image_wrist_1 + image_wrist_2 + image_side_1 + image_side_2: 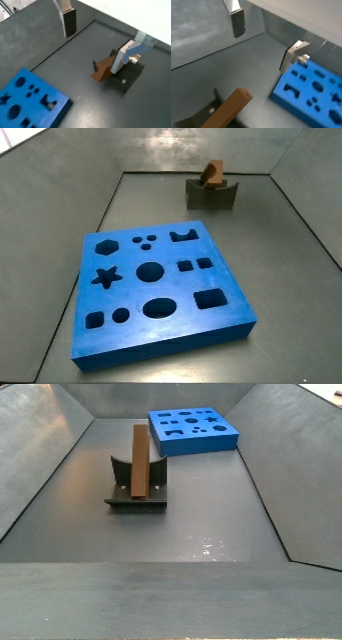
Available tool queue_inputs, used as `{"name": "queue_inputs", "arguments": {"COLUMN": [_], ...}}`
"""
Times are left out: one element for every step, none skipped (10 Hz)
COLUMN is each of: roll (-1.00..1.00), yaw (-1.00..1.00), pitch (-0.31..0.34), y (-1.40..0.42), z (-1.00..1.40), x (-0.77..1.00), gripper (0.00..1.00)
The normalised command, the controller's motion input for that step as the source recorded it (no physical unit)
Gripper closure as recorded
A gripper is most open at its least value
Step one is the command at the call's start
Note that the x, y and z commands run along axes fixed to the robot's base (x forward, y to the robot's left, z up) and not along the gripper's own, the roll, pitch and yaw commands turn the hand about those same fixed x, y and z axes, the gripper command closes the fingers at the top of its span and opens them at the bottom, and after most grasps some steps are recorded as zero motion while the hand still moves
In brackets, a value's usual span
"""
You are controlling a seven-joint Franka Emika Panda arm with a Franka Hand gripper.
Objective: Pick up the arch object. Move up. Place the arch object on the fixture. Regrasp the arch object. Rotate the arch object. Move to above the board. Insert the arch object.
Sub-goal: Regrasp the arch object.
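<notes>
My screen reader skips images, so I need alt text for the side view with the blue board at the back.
A long brown wooden bar leans in the dark fixture on a grey floor, the blue board behind it. The tool is out of this view.

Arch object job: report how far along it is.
Done: the arch object already rests in the fixture, leaning up out of its dip. In hand: nothing; the gripper is open and empty, up and clear of the block, its fingers apart in both wrist views. Left: regrasp, rotate, move above the board, whose arch hole is unfilled, and insert.
</notes>
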Motion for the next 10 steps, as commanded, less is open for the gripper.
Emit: {"name": "queue_inputs", "arguments": {"roll": [1.0,1.0,1.0,1.0,1.0,1.0,1.0,1.0,1.0,1.0], "yaw": [0.04,0.04,0.04,0.04,0.04,0.04,0.05,0.05,0.05,0.06], "pitch": [0.014,0.012,0.01,0.012,0.018,0.028,0.036,0.041,0.055,0.07], "y": [-0.02,-0.02,-0.02,-0.02,-0.02,-0.02,-0.02,-0.03,-0.03,-0.03], "z": [0.01,0.01,0.0,0.01,0.0,0.01,0.0,0.0,0.0,0.0], "x": [-0.01,0.0,0.01,0.01,0.01,0.02,0.02,0.04,0.05,0.06], "gripper": [0.0,0.0,0.0,0.0,0.0,0.0,0.0,0.0,0.0,0.0]}}
